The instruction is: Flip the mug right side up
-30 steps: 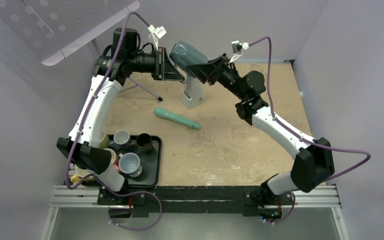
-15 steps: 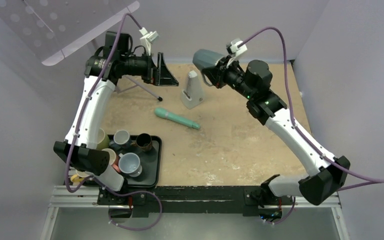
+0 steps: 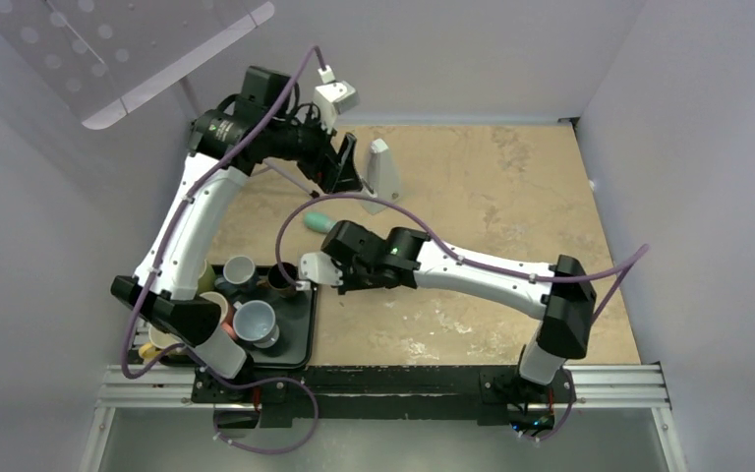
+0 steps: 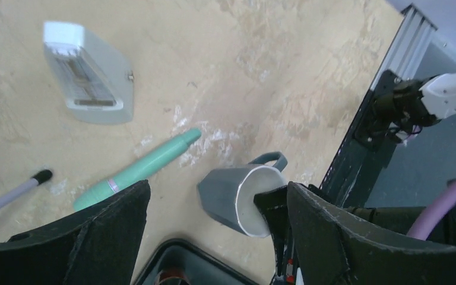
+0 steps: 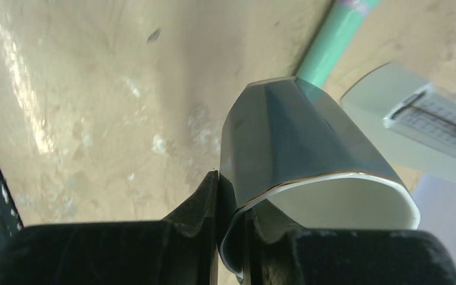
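Note:
The mug (image 5: 297, 136) is grey-blue with a white inside. It lies tilted on its side low over the table beside the tray's corner, its handle turned away, as the left wrist view shows the mug (image 4: 240, 199). My right gripper (image 5: 230, 196) is shut on its rim, one finger inside and one outside. From above, the right gripper (image 3: 319, 267) hides the mug. My left gripper (image 4: 217, 189) hangs high at the back of the table, open and empty; from above the left gripper (image 3: 344, 167) is by the white wedge.
A black tray (image 3: 300, 334) with several cups sits at the near left. A teal pen-like stick (image 4: 148, 163) lies mid-table, and a white wedge-shaped device (image 3: 383, 172) stands at the back. A thin rod with a black tip (image 4: 12, 193) lies left.
The left gripper let go of the mug and opened. The right arm took the mug and swung it from high at the back down to the tray's corner.

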`<state>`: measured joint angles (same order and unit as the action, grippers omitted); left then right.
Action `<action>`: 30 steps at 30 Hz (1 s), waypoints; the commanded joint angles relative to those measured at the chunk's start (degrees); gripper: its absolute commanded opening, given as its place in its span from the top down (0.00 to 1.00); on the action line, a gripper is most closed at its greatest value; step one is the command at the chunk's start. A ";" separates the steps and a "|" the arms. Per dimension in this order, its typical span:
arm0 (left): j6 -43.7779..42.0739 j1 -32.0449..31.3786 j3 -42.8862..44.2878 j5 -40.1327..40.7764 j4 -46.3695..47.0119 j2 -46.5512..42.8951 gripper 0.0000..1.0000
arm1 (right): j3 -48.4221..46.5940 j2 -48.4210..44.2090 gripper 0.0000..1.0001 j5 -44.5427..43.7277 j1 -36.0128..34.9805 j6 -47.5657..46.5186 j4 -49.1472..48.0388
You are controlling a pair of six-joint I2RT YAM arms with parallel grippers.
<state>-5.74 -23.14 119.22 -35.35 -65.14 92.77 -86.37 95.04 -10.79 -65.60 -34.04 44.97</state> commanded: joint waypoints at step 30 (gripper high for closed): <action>-12.87 -11.58 -29.36 13.82 3.42 1.63 1.00 | -7.98 0.01 0.85 -9.08 -2.75 1.75 -0.22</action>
<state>-24.03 -36.88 91.96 -15.29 -62.98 94.94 -93.06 98.74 -13.39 -68.05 -36.88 50.39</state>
